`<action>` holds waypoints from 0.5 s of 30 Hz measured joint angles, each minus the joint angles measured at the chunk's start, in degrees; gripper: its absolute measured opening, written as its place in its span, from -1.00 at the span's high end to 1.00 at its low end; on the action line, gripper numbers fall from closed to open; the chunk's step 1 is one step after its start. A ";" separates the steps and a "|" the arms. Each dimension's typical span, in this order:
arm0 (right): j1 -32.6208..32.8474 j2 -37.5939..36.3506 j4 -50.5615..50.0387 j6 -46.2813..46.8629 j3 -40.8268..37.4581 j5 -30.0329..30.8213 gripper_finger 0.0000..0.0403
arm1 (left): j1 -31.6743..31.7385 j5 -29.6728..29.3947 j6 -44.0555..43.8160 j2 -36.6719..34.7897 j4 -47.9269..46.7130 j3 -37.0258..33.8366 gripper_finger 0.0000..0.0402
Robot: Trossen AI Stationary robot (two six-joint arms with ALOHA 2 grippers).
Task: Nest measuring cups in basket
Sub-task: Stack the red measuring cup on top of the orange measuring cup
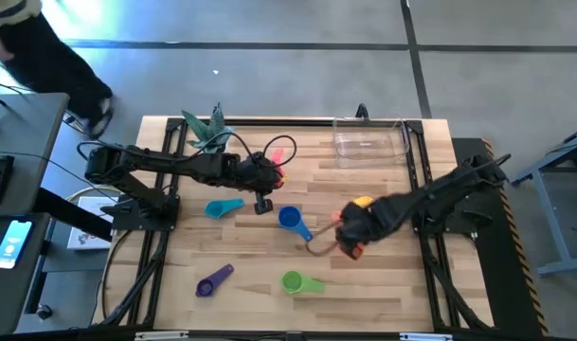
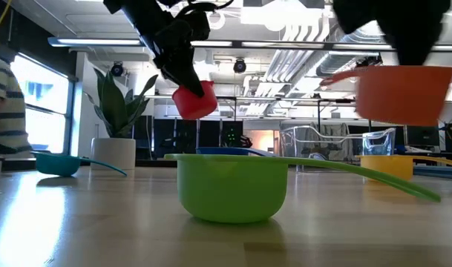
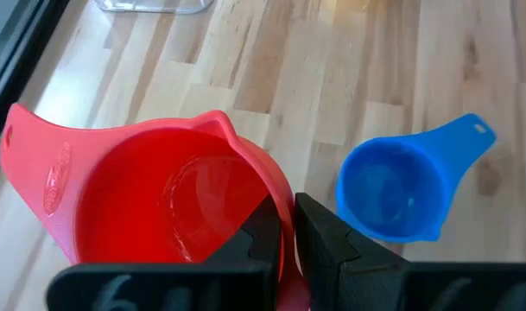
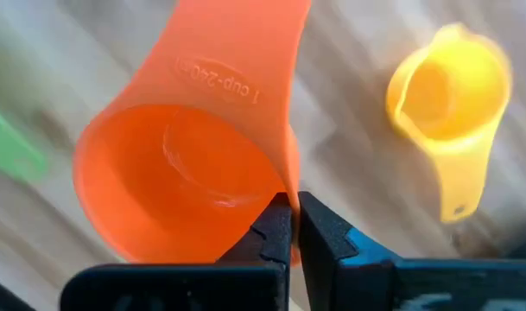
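- Fingers of the left gripper [image 3: 284,231] pinch the rim of the red cup [image 3: 159,203], lifted at frame centre, probably for carrying.
- Right gripper [image 4: 288,226] pinches the orange cup [image 4: 180,181] likewise.
- Clear basket [image 1: 369,140] waits at upper right, holding no cups.

Grey floor [image 1: 269,24] around a pale wood bench [image 1: 383,294]; ceiling pipes [image 2: 300,55] and strip lights overhead; bright window [image 2: 40,96] at left.
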 joint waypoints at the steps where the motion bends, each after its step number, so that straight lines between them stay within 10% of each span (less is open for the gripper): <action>1: -1.42 0.00 -0.03 -0.64 0.72 0.51 1.00 | 0.25 -0.02 0.67 0.00 -0.25 0.00 0.92; 15: -20.16 0.24 4.66 -3.86 5.47 5.29 1.00 | 3.96 2.08 5.08 0.00 -3.62 0.00 0.92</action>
